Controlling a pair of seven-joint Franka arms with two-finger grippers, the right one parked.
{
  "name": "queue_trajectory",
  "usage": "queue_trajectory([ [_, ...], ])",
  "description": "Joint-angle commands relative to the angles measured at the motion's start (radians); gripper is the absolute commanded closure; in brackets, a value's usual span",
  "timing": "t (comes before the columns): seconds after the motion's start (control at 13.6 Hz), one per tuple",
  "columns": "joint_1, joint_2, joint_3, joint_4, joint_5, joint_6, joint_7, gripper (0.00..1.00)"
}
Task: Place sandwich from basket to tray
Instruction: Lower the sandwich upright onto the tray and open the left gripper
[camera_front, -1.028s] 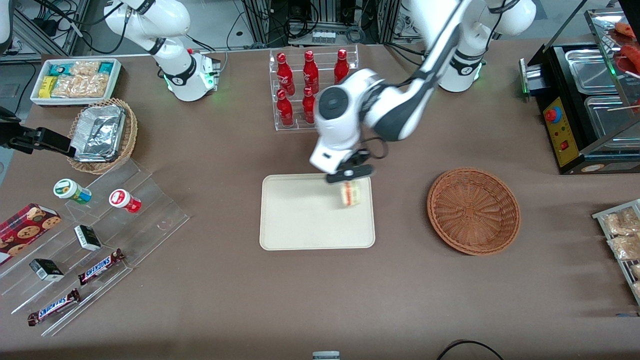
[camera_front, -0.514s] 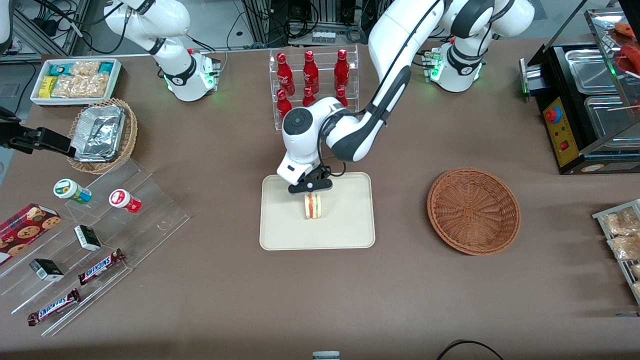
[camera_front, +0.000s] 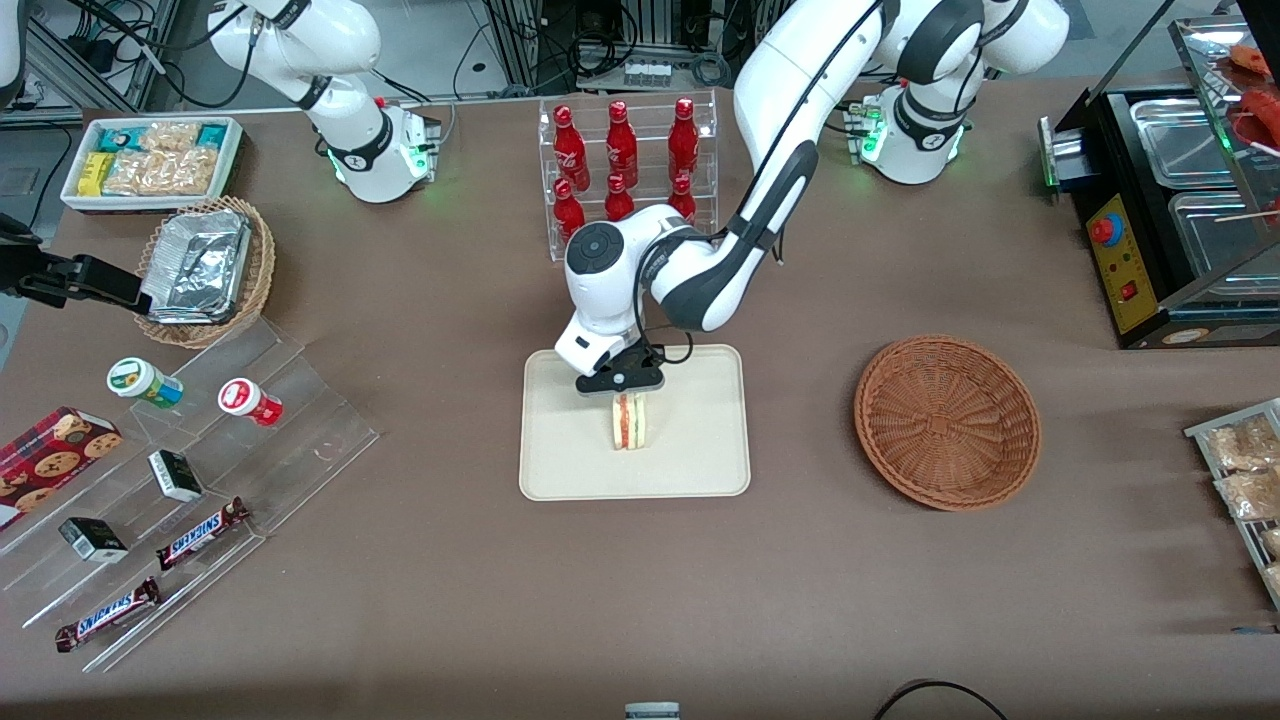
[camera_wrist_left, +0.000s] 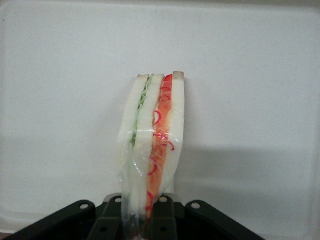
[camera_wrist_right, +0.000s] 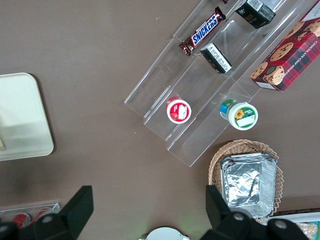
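End effector (camera_front: 622, 383) sits over the middle of the tray (camera_front: 560, 470), clamped on the sandwich (camera_front: 629, 421). The wrist view shows the sandwich (camera_wrist_left: 152, 145) pinched between the two fingers (camera_wrist_left: 165, 212) at its narrow end, wrapped in clear film, filling edge facing the camera: green layer on one side, red-orange on the other. The slices run on edge and the wedge points down at the tray surface (camera_wrist_left: 260, 90). The grip on the outer bread faces keeps the layers together, probably why it's held this way.

The sandwich's low end looks at or just above the tray; contact can't be confirmed. There's a shadow on the tray right beside it, so it's close.

The basket (camera_front: 947, 421) lies well apart on the counter (camera_front: 640, 580), toward the working arm's end, with nothing in it. So transport looks done and the release is left.

Judgement: centre placement gives margin from the rim on all sides. Standing on a thin edge, the wedge will likely tip onto a flat face when let go, which is fine for the task.
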Motion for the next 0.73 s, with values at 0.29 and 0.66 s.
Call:
queue_trajectory([
  [0.29, -0.005, -0.019, 0.007, 0.029, 0.010, -0.046, 0.005, 0.01],
  [0.66, 0.056, -0.212, 0.011, 0.025, -0.032, -0.296, -0.007, 0.01],
])
